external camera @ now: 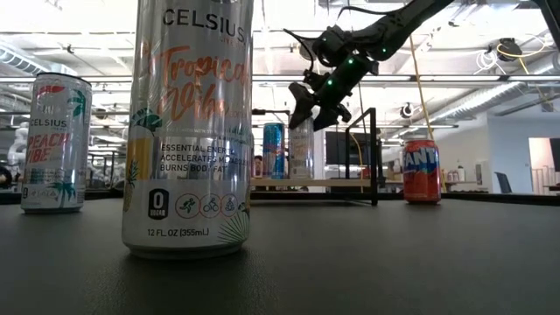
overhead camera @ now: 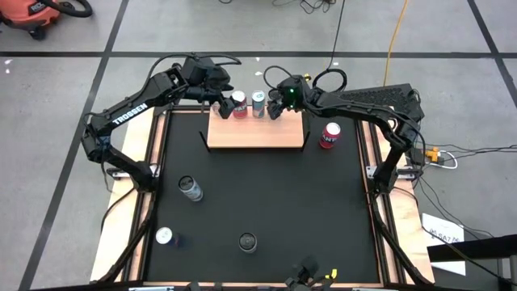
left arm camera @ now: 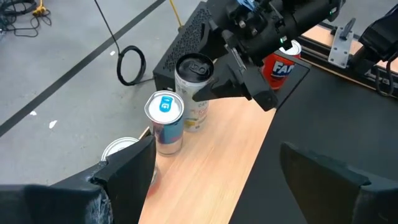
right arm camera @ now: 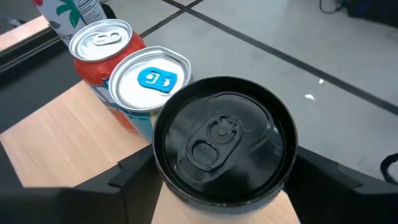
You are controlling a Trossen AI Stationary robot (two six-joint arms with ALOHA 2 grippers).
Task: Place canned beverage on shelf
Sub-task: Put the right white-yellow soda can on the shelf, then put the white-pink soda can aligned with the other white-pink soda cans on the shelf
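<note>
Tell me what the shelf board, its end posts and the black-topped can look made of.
Shelf board: light wood, matte, faint grain in the left wrist view. End posts: thin black metal, likely painted. Black-topped can: aluminium by its pull tab and rolled rim, glossy dark lid.

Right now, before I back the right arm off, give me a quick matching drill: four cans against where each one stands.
Cans:
1. black-lidded can
2. blue-tabbed can
3. Fanta can
4. Tropical Celsius can

Places:
A. on the mat beside the shelf
B. on the shelf between two other cans
C. between the right gripper fingers
D. nearest the low camera

Pairs: 1-C, 2-B, 3-A, 4-D
</note>
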